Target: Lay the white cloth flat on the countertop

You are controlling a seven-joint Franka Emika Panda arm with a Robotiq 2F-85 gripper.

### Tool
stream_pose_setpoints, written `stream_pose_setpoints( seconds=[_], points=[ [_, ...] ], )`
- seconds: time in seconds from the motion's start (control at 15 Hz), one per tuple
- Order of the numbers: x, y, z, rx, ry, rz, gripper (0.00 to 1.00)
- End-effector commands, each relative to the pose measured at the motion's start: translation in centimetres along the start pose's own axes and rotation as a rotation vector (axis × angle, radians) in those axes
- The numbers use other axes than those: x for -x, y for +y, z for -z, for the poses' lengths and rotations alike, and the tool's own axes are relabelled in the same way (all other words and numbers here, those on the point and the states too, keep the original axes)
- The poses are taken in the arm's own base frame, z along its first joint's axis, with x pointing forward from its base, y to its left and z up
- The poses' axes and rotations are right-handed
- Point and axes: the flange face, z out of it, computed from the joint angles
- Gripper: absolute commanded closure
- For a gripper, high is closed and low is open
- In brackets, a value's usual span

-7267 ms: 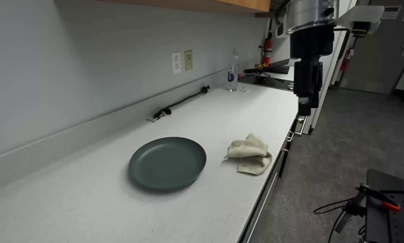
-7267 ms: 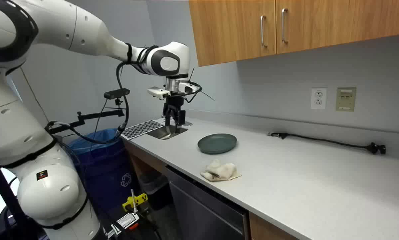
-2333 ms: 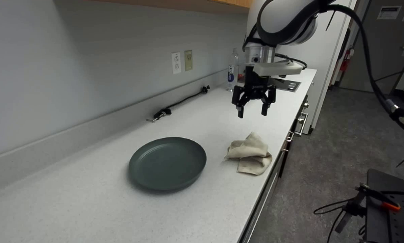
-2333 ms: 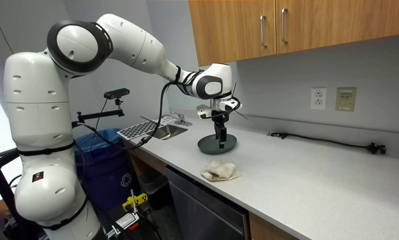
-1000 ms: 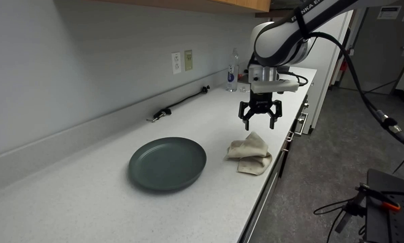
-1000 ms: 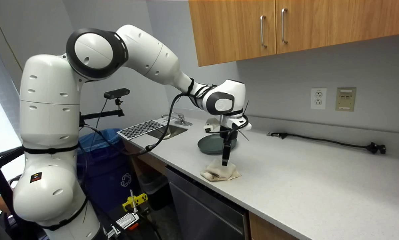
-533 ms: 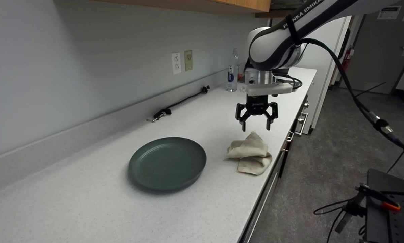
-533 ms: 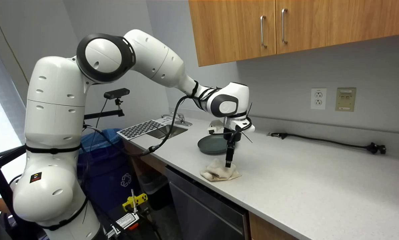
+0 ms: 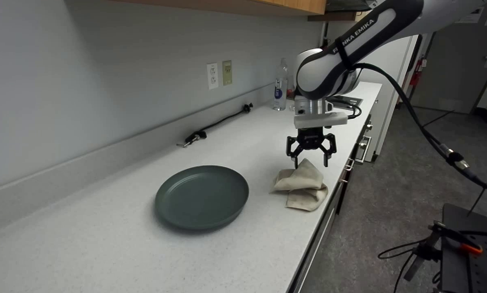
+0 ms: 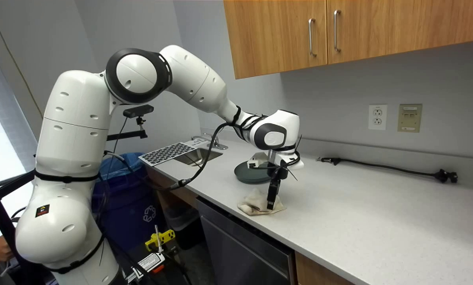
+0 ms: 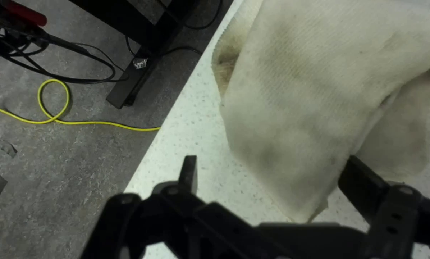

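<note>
The white cloth [image 9: 305,183] lies bunched and folded on the white countertop [image 9: 117,252], near its front edge. It also shows in an exterior view [image 10: 254,204] and fills much of the wrist view [image 11: 301,86], with tan stains. One folded corner of it points up. My gripper [image 9: 311,165] is open and empty, low above the cloth at that corner. In the wrist view the jaws [image 11: 271,162] stand wide apart with the corner between them. The right finger is close to the cloth; I cannot tell whether it touches. The other finger is over bare countertop.
A dark green round plate [image 9: 202,197] lies beside the cloth. A black cable with a clamp [image 9: 219,122] lies along the backsplash, and a water bottle [image 9: 280,85] stands farther back. A sink [image 10: 199,156] is beyond the plate. The counter's front edge drops to the floor.
My gripper has come across from over the sink end and turned, then lowered to just above the cloth. It stays open. The cloth and plate have not moved.
</note>
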Motion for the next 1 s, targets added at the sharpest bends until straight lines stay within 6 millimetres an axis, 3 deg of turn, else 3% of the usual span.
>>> stream_pose_setpoints(
  seconds=[0.0,0.13,0.27,0.33,0.6,0.93],
  points=[
    [-0.5,-0.2,-0.6,0.033,0.001,-0.038,0.06],
    [-0.5,-0.1,-0.7,0.040,0.002,-0.049,0.17],
    [-0.4,0.0,-0.6,0.042,0.007,-0.056,0.16],
    [-0.3,0.0,-0.5,0.042,0.010,-0.058,0.22],
    [1.2,-0.1,0.4,0.046,0.018,-0.040,0.00],
    [3.5,-0.5,1.1,0.087,-0.002,-0.020,0.00]
  ],
)
